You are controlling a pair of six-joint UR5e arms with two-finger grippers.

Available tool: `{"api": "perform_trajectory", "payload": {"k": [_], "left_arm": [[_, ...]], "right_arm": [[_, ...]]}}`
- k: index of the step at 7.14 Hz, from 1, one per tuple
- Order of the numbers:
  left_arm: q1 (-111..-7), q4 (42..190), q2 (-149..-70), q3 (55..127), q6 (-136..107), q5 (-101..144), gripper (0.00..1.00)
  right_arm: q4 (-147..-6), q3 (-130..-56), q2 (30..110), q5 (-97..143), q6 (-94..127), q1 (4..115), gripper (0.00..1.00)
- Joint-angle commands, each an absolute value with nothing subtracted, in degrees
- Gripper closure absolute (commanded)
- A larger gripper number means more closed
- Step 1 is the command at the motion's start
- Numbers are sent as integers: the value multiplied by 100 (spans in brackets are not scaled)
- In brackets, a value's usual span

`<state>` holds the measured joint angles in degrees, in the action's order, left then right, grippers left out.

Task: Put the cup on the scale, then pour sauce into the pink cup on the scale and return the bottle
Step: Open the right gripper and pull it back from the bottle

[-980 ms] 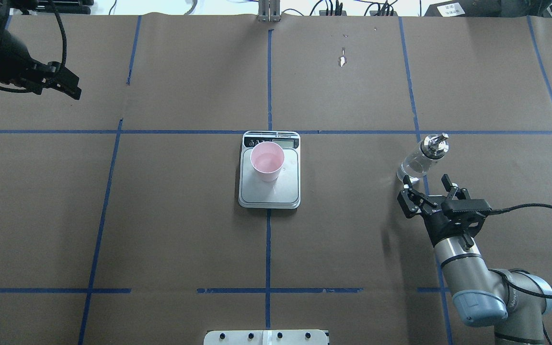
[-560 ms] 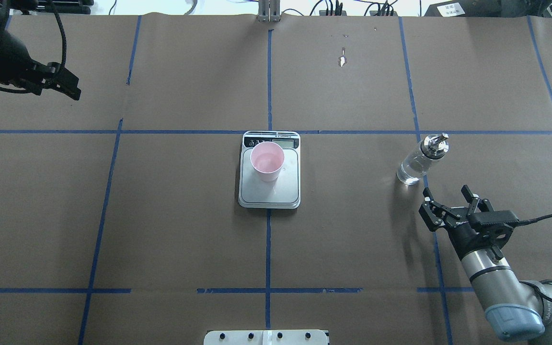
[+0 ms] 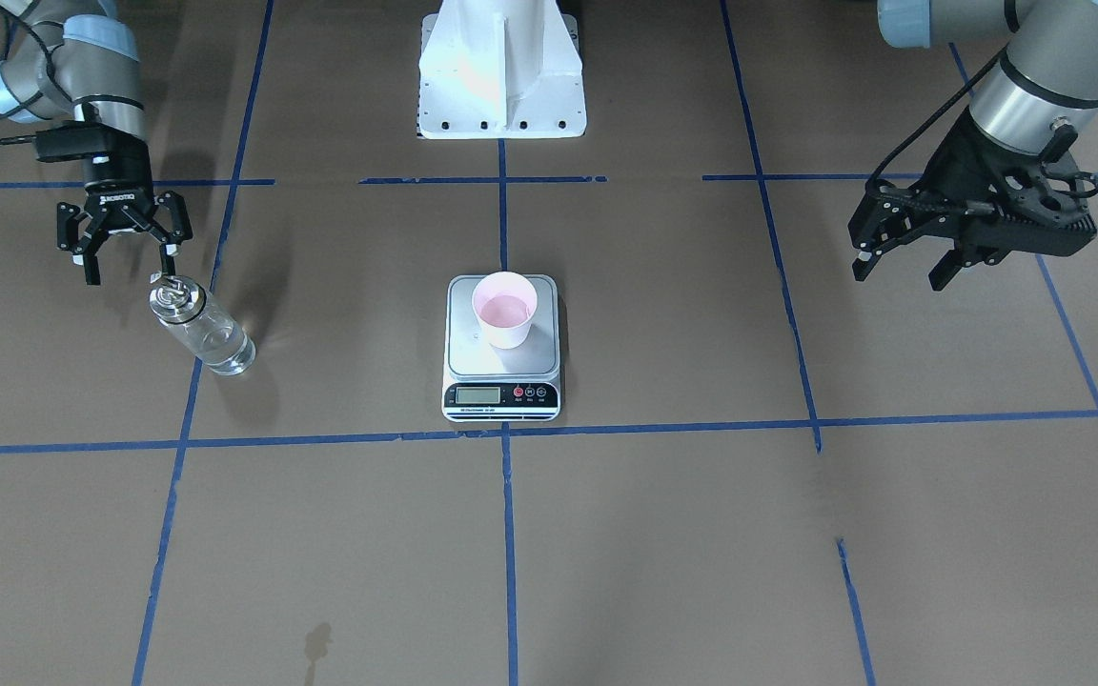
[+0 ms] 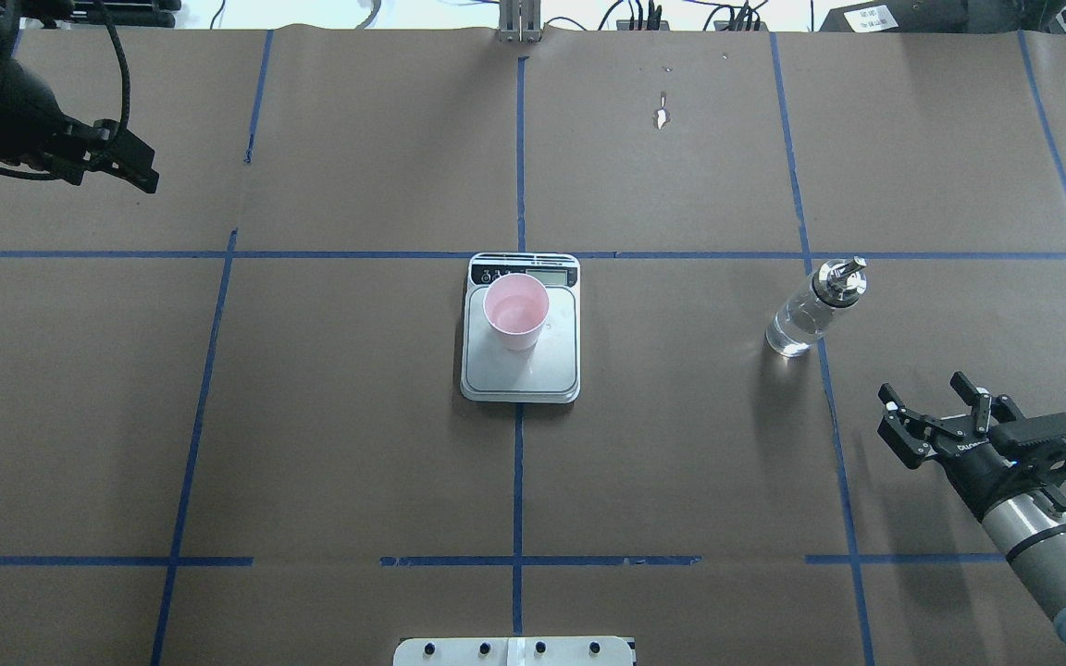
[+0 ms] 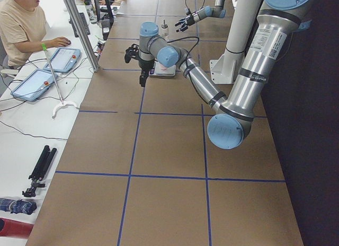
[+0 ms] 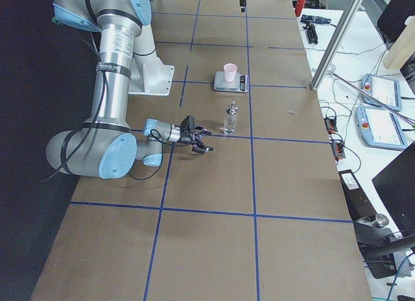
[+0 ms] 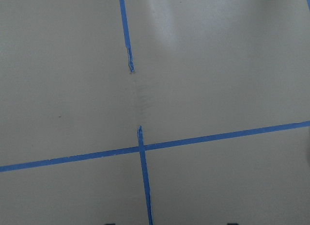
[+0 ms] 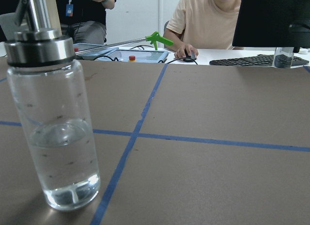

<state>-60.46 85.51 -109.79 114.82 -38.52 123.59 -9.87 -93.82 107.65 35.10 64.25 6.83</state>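
Note:
The pink cup [image 4: 516,310] stands upright on the scale [image 4: 521,370] at the table's middle, on the platform's display side; the same cup [image 3: 505,310] shows from the front. The bottle [image 4: 811,310] stands alone on a blue tape line to the right, clear sauce [image 8: 58,157] filling its lower half. My right gripper [image 4: 923,388] is open and empty, well clear of the bottle on the robot's side. The bottle [image 8: 53,113] fills the left of the right wrist view. My left gripper [image 3: 897,276] hovers open and empty at the far left.
The robot's white base plate [image 3: 501,86] sits at the table's near edge. Blue tape lines [image 4: 517,481] cross the brown paper. A person [image 5: 21,23] sits at a side desk with tablets beyond the table's far edge.
My right gripper, still open, has drawn back from the bottle toward the robot and to the right. The bottle, cup, scale and left arm have stayed put.

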Motion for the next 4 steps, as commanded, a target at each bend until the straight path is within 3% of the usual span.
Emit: {"api": "perform_trajectory", "payload": {"k": [1, 3, 4], "left_arm": [[-6047, 8604, -10908, 11470, -3745, 12401, 18], [-6073, 8622, -10837, 11400, -3255, 12401, 18], [-6178, 8622, -10811, 11330, -2921, 12393, 18]], "right_arm": [[-387, -9281, 10899, 5183, 6012, 1724, 0], [-456, -8933, 10611, 8926, 5394, 4633, 0], [-892, -8234, 9773, 10592, 4448, 6068, 0]]}}
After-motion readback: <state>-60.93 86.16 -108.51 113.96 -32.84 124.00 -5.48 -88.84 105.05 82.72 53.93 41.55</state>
